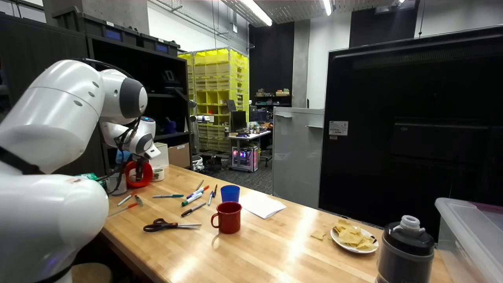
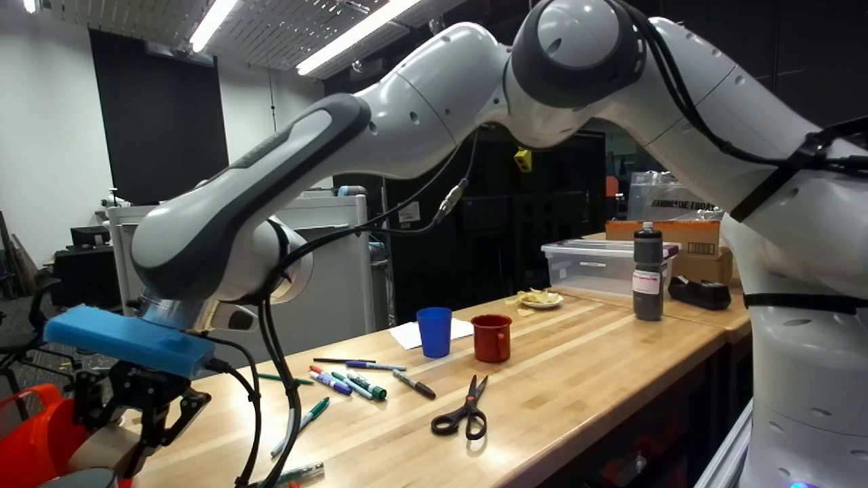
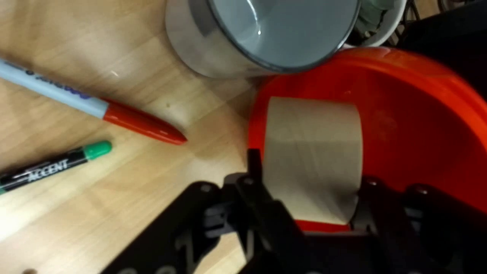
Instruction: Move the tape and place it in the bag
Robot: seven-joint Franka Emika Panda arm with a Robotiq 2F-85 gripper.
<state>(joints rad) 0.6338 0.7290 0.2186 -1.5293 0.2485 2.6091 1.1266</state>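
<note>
The tape (image 3: 312, 156) is a wide tan roll that sits between my fingers in the wrist view, tilted. It also shows below my gripper in an exterior view (image 2: 105, 447). My gripper (image 3: 306, 179) has a finger against each side of the roll and appears shut on it; the right fingertip is hidden. The bright red bag (image 3: 411, 114) lies open behind and under the tape, which overlaps its mouth. The bag shows in both exterior views (image 1: 148, 175) (image 2: 32, 444), with my gripper (image 1: 138, 175) at its mouth. How deep the tape sits in the bag is unclear.
A grey cup (image 3: 285, 34) stands touching or very near the bag's rim. A white container (image 3: 392, 23) is beside it. A red-capped marker (image 3: 144, 123) and a green-tipped marker (image 3: 57, 167) lie nearby. Scissors (image 1: 161, 225), a red mug (image 1: 229, 218) and a blue cup (image 1: 230, 193) are farther away.
</note>
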